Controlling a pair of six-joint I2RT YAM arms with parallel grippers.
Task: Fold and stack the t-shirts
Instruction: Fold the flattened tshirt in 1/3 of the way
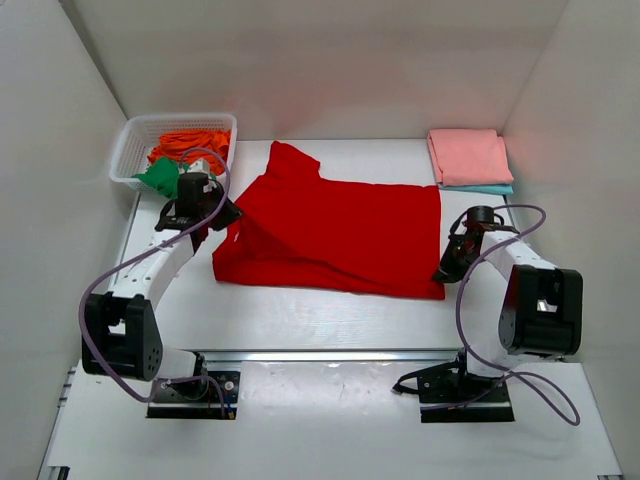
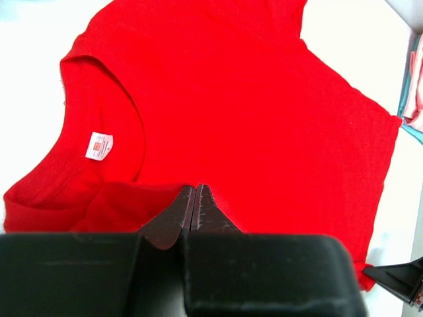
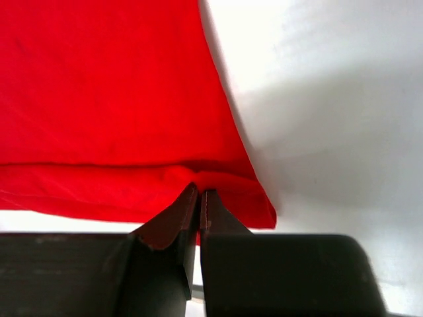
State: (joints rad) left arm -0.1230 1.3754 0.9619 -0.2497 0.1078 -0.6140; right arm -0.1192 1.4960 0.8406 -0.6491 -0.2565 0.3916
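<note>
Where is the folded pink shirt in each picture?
Top external: the pink shirt lies folded at the upper right, in the far corner of the table, on a light blue shirt.
Left wrist: only a pink sliver at the right edge.
Right wrist: not in it.
Shared landmark: the red t-shirt, spread out in the middle, shows in all three.

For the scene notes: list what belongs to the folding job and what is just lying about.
Job: red t-shirt, spread out, pinched by left gripper and right gripper; orange t-shirt in the white basket; green t-shirt at its near rim; salmon pink t-shirt folded on light blue t-shirt.
Lying about: white basket; table.
</note>
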